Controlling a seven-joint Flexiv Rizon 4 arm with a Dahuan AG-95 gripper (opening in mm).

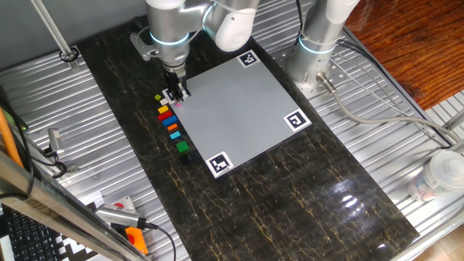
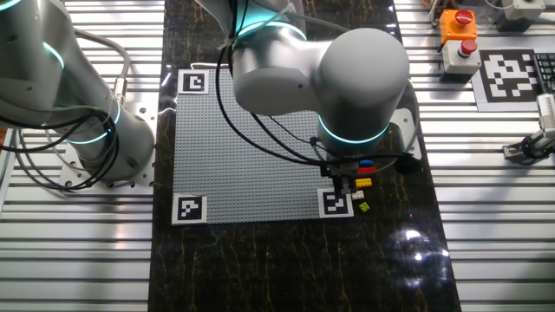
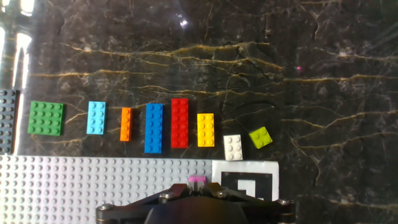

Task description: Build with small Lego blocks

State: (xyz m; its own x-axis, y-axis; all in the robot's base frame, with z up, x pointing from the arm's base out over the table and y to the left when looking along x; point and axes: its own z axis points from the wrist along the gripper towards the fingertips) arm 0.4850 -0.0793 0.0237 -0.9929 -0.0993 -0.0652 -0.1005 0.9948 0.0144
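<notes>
My gripper (image 3: 197, 185) is shut just above a pink brick (image 3: 197, 180) on the corner of the grey studded plate (image 3: 93, 180), beside its black-and-white marker (image 3: 249, 182). Beyond the plate's edge, on the dark marble, lies a row of bricks: green (image 3: 45, 118), light blue (image 3: 96, 117), orange (image 3: 125, 124), blue (image 3: 153, 127), red (image 3: 180, 122), yellow (image 3: 206, 129), then a white one (image 3: 232, 147) and a lime one (image 3: 260, 137). In one fixed view the gripper (image 1: 175, 95) hangs at the plate's (image 1: 239, 109) left edge, at the far end of the row (image 1: 170, 123).
A second arm's base (image 1: 319, 36) stands beyond the plate, and also shows in the other fixed view (image 2: 78, 121). An emergency-stop box (image 2: 457, 35) sits on the ribbed metal surface. Tools (image 1: 119, 217) lie at the front left and a plastic cup (image 1: 442, 174) at the right.
</notes>
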